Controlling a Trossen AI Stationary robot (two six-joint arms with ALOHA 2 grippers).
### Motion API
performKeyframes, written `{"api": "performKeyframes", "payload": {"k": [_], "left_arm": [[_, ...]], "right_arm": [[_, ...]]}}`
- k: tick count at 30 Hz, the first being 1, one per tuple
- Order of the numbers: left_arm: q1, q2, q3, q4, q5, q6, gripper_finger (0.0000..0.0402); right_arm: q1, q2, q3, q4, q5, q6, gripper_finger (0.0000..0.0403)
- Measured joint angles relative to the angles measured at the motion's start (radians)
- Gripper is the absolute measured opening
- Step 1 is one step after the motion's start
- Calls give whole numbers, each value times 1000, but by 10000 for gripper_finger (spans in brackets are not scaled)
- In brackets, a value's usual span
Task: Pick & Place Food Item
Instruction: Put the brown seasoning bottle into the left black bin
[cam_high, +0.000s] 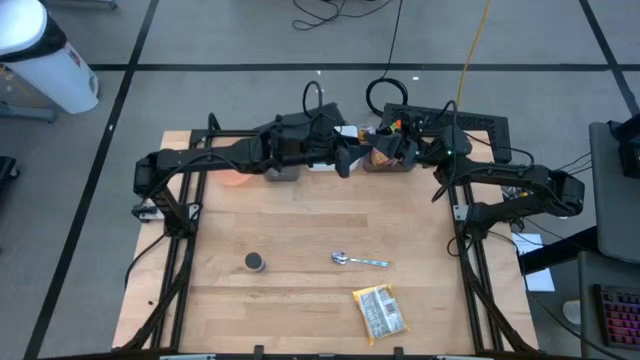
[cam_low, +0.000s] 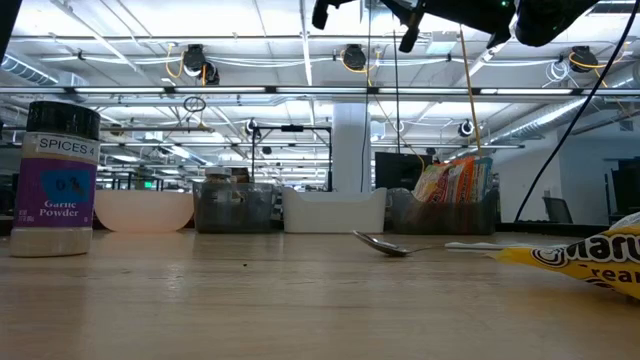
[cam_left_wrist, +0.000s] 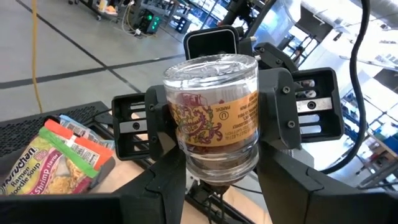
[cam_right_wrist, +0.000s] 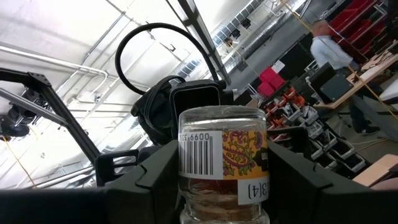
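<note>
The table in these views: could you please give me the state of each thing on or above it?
jar: off the table, between both grippers.
right gripper: shut on the jar.
left gripper: around the jar's other end, grip unclear.
spice bottle: upright, capped.
spoon: lying on the table.
snack packet: lying flat.
noodle packets: standing in a bin.

Jar (cam_left_wrist: 211, 118) between both grippers above rear bins, spoon (cam_high: 358, 261) mid-table, packet (cam_high: 380, 311) nearer front
</note>
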Motion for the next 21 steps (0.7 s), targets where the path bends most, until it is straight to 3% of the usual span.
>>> {"api": "performKeyframes", "payload": {"k": [12,16,21], "left_arm": [[1,-2,0,-6,34,53,165],[1,-2,0,-18,35,70,130],[2,-2,0,-20,36,83,107]], "right_arm": [[1,0,0,-4,-6,-4,207],[2,1,-1,-15,-10,-1,179],[2,-1,-1,-25,-5,-23,178]]}}
